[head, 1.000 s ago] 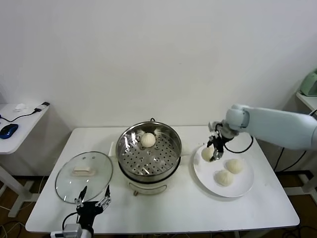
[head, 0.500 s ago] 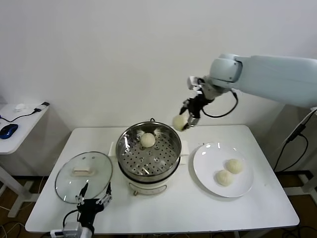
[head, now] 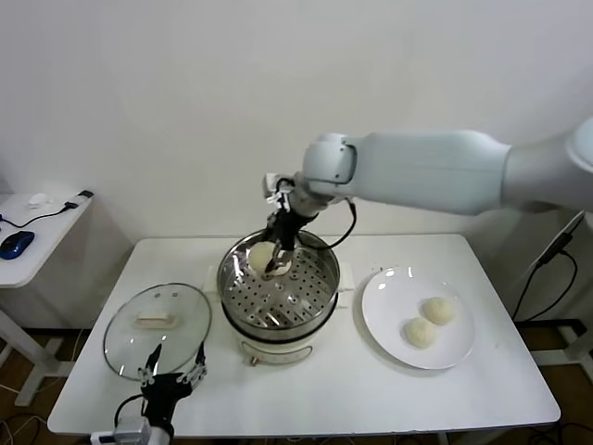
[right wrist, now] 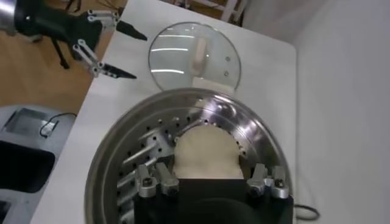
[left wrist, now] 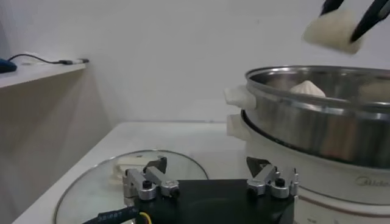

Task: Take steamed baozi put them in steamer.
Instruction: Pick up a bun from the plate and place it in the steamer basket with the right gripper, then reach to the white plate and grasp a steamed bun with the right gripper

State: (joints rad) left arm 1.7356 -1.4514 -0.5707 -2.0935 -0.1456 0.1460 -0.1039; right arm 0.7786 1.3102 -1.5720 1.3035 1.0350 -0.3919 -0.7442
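My right arm is reaching across the table, its gripper (head: 273,255) pointing down and pinching a baozi (head: 263,254) over the steamer (head: 278,283) at its 11 o'clock rim (another bun is hiding behind it). My left gripper (head: 173,378) is idling with fingers spread by the lid (head: 157,328).

The right arm (head: 435,171) is a thick, smooth, pale blue-white tube with a rounded joint at its wrist. The right gripper (head: 275,252) is black and slim, with a black cable looping beside it. The left gripper (head: 172,381) has a black body, silver screwed knuckles, dark pointed fingers (left wrist: 157,164) and a black cable.
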